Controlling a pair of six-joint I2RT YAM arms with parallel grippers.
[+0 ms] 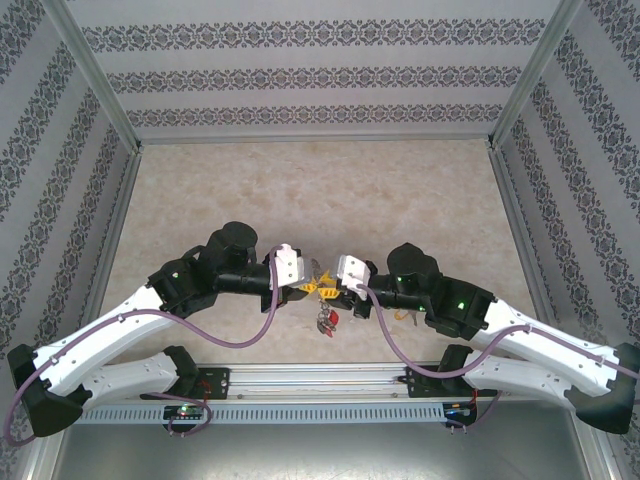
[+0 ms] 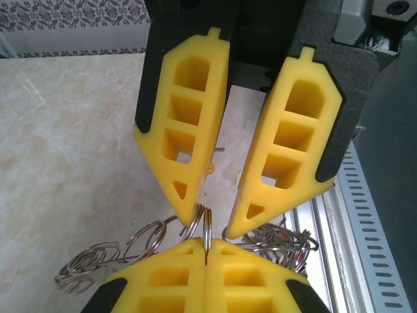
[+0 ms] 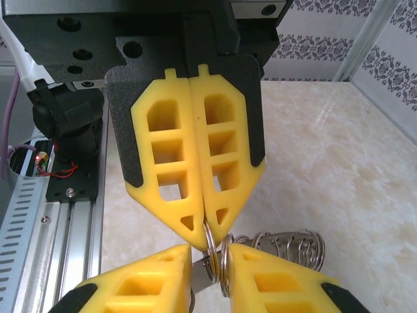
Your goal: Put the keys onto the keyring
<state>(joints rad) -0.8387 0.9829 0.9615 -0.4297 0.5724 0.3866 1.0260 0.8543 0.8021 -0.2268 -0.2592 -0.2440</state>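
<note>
Both grippers meet above the near middle of the table. My left gripper (image 1: 311, 287) (image 2: 206, 251) is shut on the keyring (image 2: 207, 225), a thin silvery split ring standing edge-on between its yellow fingers. My right gripper (image 1: 331, 291) (image 3: 210, 248) faces it with its jaws a little apart and the keyring's coils (image 3: 217, 261) in the gap. In the left wrist view one right fingertip (image 2: 189, 208) touches the ring. A flat metal blade (image 3: 210, 282) lies between the right fingers. The keys (image 1: 326, 320), one with a red head, hang in a bunch below the grippers (image 2: 281, 236).
A coil of silvery wire loops (image 2: 91, 261) (image 3: 293, 244) trails from the ring over the marble tabletop (image 1: 320, 190). The aluminium rail (image 1: 320, 380) with the arm bases runs along the near edge. Patterned walls close in the sides and back.
</note>
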